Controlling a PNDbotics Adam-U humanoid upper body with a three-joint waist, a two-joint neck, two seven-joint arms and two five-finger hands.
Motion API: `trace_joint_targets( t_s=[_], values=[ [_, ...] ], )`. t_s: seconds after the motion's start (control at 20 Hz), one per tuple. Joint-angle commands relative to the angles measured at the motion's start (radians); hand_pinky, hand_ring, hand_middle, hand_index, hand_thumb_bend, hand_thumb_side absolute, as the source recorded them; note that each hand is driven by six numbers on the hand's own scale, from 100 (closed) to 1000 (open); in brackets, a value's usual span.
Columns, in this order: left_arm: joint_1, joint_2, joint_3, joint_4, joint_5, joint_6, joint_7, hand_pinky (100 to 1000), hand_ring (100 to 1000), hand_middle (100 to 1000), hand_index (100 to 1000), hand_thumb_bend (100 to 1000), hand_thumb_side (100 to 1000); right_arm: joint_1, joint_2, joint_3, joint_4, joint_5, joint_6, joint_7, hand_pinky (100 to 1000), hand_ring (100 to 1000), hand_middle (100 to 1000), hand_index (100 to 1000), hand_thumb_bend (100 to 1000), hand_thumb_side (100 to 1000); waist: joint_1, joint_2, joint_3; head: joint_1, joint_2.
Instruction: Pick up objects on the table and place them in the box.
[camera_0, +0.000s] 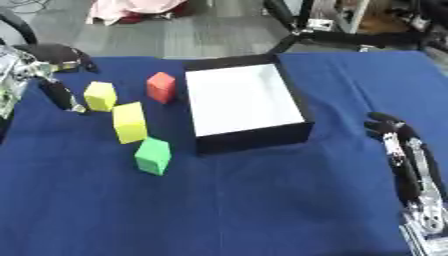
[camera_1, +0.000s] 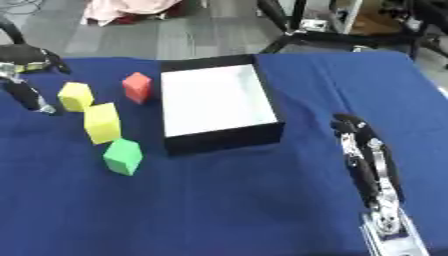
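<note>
Blue cloth carried four blocks left of the black box: red block, small yellow block, tall yellow block, green block. Left hand hung just beside the small yellow block, fingers straight, holding nothing; right hand lay open at lower right.

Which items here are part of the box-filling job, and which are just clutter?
Job: red block, small yellow block, tall yellow block, green block, box, left hand.
Clutter: pink cloth and black stand legs on the floor beyond; idle right hand.
</note>
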Motion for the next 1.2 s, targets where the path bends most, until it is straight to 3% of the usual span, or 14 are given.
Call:
trace_joint_targets(
  t_s=[0.05, 0.6, 1.2],
  values=[
    [-0.035, -0.009, 0.035, 0.035, -0.054, 0.027, 0.048, 880, 769, 791, 885, 534, 330, -0.005, -0.016, 0.002, -0.009, -0.006, -0.001, 0.002, 817, 796, 782, 790, 100, 831, 0.008, -0.036, -0.003, 0.002, -0.002],
    [-0.066, -0.071, 0.112, 0.159, -0.196, 0.135, 0.179, 878, 766, 790, 884, 466, 286, -0.007, -0.012, 0.007, -0.008, -0.013, -0.002, 0.009, 817, 797, 782, 790, 100, 836, 0.000, -0.034, -0.024, 0.015, -0.002],
    [-0.070, -0.072, 0.143, 0.205, -0.220, 0.176, 0.133, 879, 771, 798, 888, 413, 269, -0.009, -0.012, 0.010, -0.007, -0.017, -0.001, 0.012, 817, 797, 782, 790, 100, 838, -0.001, -0.031, -0.041, 0.020, -0.002]
  ],
)
